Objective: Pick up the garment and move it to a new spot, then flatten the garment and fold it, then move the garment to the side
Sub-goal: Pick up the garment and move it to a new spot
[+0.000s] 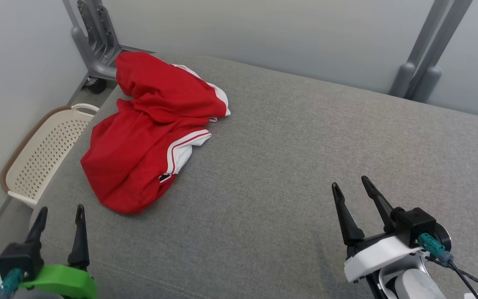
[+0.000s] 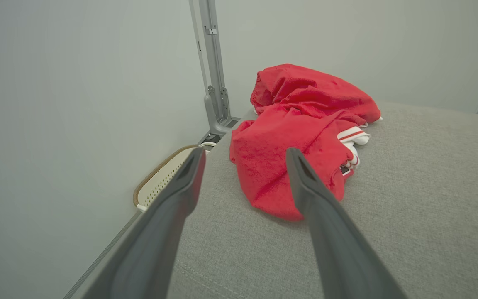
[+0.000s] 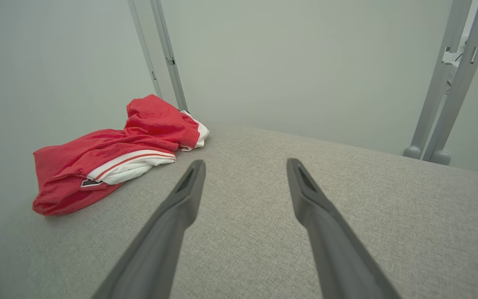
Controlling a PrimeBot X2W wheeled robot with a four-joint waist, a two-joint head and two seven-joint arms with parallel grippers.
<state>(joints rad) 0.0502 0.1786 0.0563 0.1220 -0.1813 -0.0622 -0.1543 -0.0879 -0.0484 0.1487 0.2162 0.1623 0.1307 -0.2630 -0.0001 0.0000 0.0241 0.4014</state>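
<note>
The garment [image 1: 147, 133] is a pair of red shorts with white and red side stripes, lying crumpled at the far left of the grey padded surface [image 1: 297, 166]. The left wrist view shows the same garment [image 2: 297, 141] just beyond my left gripper's fingers, and in the right wrist view the garment [image 3: 114, 153] lies off to the left. My left gripper [image 1: 60, 211] is open near the front left corner, short of the garment and holding nothing. At the front right my right gripper [image 1: 352, 182] stands open and empty, well apart from the cloth.
A cream perforated basket [image 1: 44, 153] sits on the floor to the left of the surface, below its edge. Grey metal frame posts [image 1: 96, 37] stand at the far left, and further posts [image 1: 428, 58] at the far right against pale walls.
</note>
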